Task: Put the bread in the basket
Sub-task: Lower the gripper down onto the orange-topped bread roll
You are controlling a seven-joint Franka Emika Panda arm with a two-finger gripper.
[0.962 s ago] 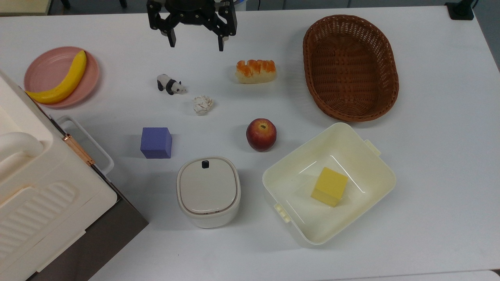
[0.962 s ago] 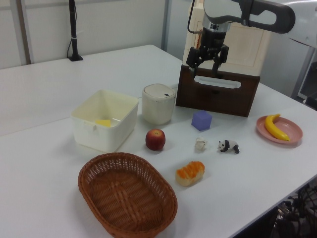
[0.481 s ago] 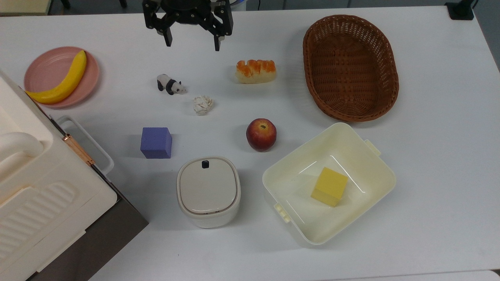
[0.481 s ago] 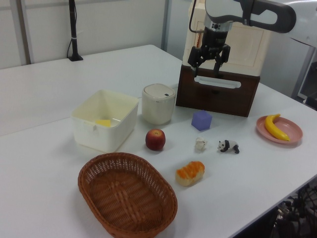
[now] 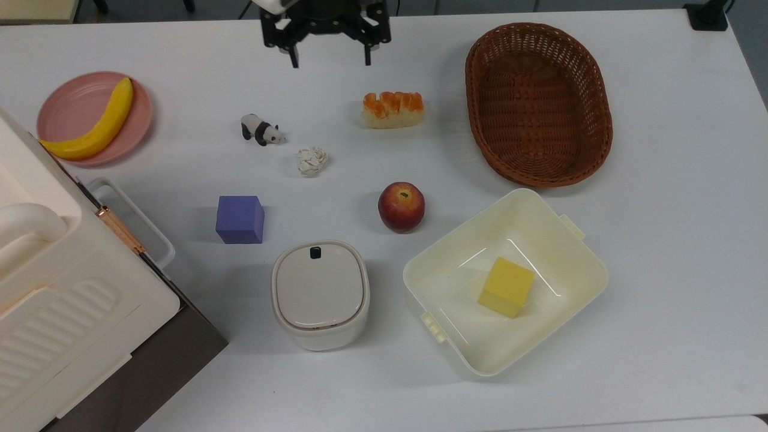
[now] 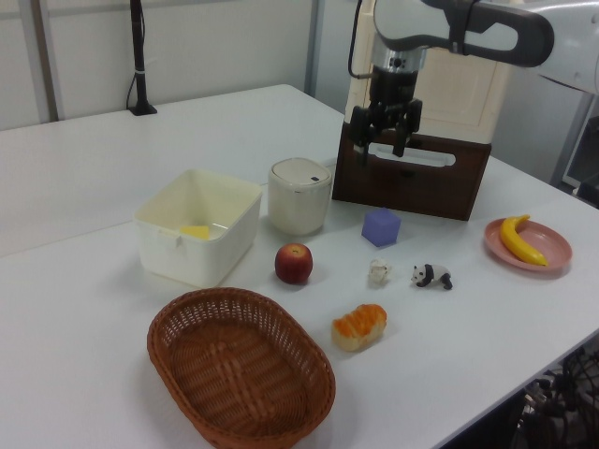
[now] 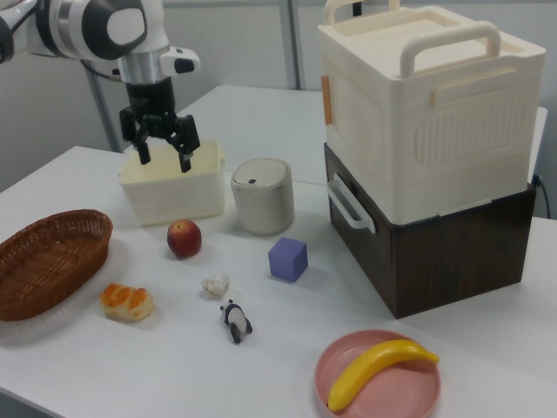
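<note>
Two task items lie untouched on the white tabletop (image 5: 660,240). Large oval dark-brown wicker basket (image 5: 538,102): empty, well off to the top view's right of the pincer (image 5: 330,60). Black two-finger pincer: raised, spread wide, holding nothing. Small cream loaf of bread with orange-brown glazed top (image 5: 393,110): below the pincer, toward the top view's right. Recommended: centre over the loaf, straddle its narrow width, descend vertically, close gently on the soft sides.

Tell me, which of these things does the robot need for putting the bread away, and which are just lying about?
Needed: bread; basket; gripper, open.

Lying about: apple; panda; purple cube; banana on pink plate; cream tub holding yellow block.
</note>
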